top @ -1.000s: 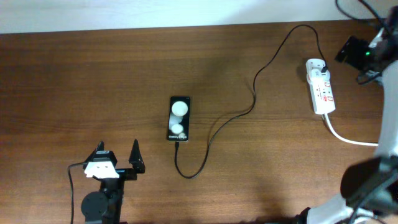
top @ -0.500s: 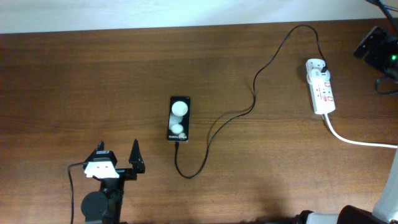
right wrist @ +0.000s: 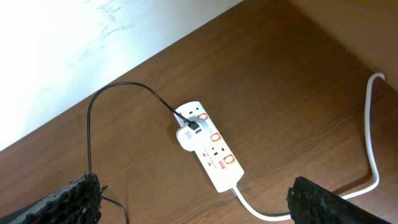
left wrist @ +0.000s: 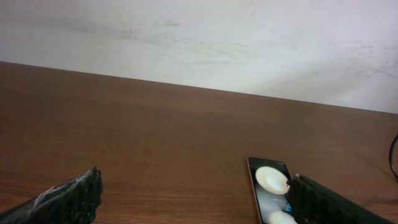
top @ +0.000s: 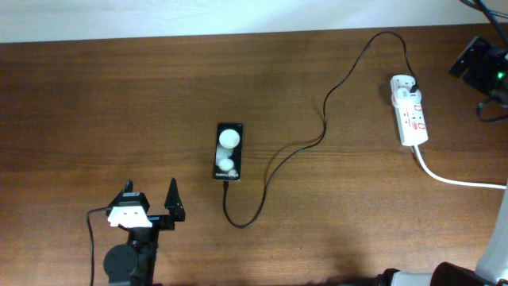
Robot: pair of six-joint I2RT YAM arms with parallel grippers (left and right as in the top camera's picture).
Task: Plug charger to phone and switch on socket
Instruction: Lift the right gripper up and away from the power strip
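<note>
We found the phone [top: 228, 151] lying flat, screen up, near the middle of the wooden table [top: 95, 87]. The charger [top: 324, 127] met its near short edge, but from overhead we could not tell whether the connector was fully seated or only touching the port. The cable looped toward the near edge, then ran across to a white adapter [right wrist: 186, 139] sitting in the socket [top: 410, 114] at the far right. The socket's thick white cord [top: 452, 179] trailed off to the side. The left gripper [top: 149, 191] hovered empty with its jaws spread wide, near the phone on its left and closer to the robot, clear of it. The right gripper [right wrist: 194, 190] was likewise wide open and holding nothing, high above the socket.

We judged the switching step the likeliest to go wrong. The red switches [right wrist: 216, 136] were small and set close together, so a broad finger could press the wrong one. It could also simply shove the light strip along the smooth wood instead of rocking the switch. A finger descending beside the adapter might snag the cable and tug the connector from the phone. We could not read whether any switch was already on, so a press might turn power off. A loose connector would also slip out if the phone were nudged.
</note>
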